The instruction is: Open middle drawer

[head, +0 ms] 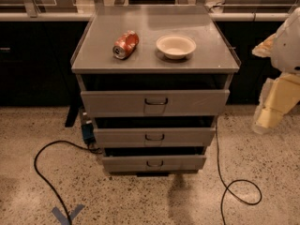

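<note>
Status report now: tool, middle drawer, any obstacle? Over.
Tool at right edge, off the cabinet, touching nothing. Middle drawer: handle untouched. Cable on floor at right; can and bowl on top, not blocking the handle.

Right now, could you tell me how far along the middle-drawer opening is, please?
Done: nothing yet, the middle drawer is still shut. In hand: nothing; the gripper hangs at the right edge, well clear of the loop handle. Left: reach the handle and pull it open.
</note>
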Motion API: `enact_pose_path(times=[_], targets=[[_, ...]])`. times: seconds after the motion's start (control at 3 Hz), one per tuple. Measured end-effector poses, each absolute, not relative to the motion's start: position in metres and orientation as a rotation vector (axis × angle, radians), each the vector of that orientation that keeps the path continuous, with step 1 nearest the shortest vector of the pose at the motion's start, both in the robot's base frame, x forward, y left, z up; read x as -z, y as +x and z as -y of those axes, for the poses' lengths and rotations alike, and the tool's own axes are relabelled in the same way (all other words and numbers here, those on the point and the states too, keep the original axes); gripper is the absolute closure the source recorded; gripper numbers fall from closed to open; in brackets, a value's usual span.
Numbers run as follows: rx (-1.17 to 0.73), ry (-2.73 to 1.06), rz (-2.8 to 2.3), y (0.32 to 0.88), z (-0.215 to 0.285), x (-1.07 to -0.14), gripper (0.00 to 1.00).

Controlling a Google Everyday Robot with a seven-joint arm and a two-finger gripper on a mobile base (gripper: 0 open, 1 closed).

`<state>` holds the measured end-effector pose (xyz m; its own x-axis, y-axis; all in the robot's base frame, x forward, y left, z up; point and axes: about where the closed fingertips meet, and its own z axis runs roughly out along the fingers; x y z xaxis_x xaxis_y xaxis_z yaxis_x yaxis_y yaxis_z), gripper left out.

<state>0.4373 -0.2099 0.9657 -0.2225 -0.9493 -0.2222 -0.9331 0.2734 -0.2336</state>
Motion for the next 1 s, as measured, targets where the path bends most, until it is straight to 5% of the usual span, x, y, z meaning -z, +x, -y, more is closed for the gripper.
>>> enact_pose_path(times=[1.0], targets=[[-0.222, -1.670, -2.164, 0.441, 0.162, -0.786, 0.00]])
